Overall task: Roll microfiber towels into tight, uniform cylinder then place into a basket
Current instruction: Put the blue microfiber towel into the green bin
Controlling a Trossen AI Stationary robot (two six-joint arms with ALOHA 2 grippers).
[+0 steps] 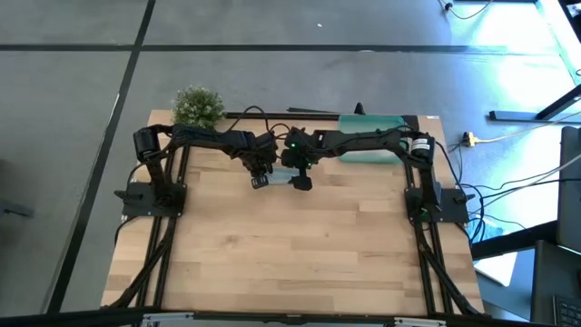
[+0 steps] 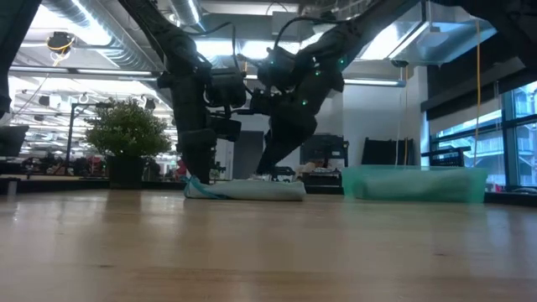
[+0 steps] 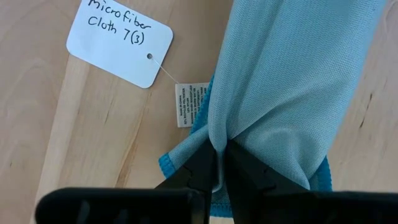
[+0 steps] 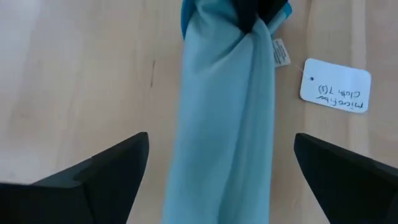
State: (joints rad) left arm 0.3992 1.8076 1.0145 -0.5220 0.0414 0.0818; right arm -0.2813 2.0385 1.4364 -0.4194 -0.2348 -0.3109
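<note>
One microfiber towel [image 3: 280,81] was visible, lying as a loose roll on the table [image 1: 290,245] between the two grippers, long axis running from one to the other. The left gripper [image 3: 221,165] was clamped on one end of it. The right gripper [image 4: 221,171] hung over the other end, fingers spread wide, holding nothing. One basket [image 1: 374,138] sat beyond the right arm, so that arm's closer to it.

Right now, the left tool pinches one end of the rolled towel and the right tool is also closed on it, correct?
Not quite. The left tool does pinch one end of the rolled towel, but the right tool is not closed on it: the right wrist view shows its fingers spread wide apart on either side of the towel.
</note>
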